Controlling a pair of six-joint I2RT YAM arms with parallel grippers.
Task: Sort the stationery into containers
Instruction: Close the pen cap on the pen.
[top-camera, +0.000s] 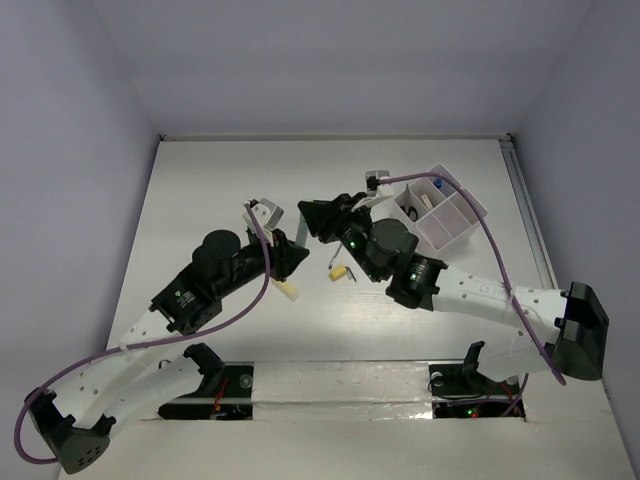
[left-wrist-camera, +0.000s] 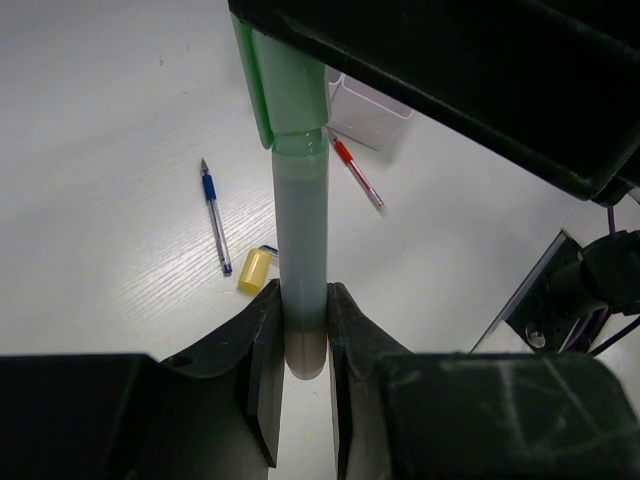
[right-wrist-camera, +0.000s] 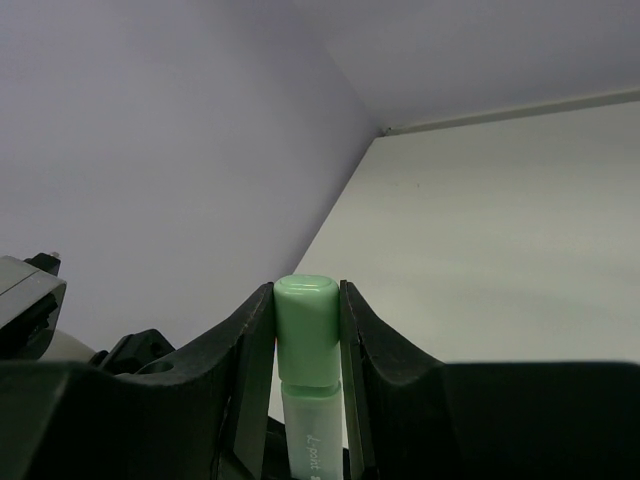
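pale green marker (left-wrist-camera: 300, 240), blue pen (left-wrist-camera: 214, 222), red pen (left-wrist-camera: 357, 176), white organizer tray (top-camera: 447, 231)

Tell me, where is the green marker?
The green marker hangs mid-air left of the white tray: the left gripper pinches its barrel, the right gripper its cap.

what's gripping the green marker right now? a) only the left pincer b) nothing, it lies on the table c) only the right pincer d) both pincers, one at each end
d, the left pincer clamps the green marker at its barrel end while the right pincer clamps its green cap.
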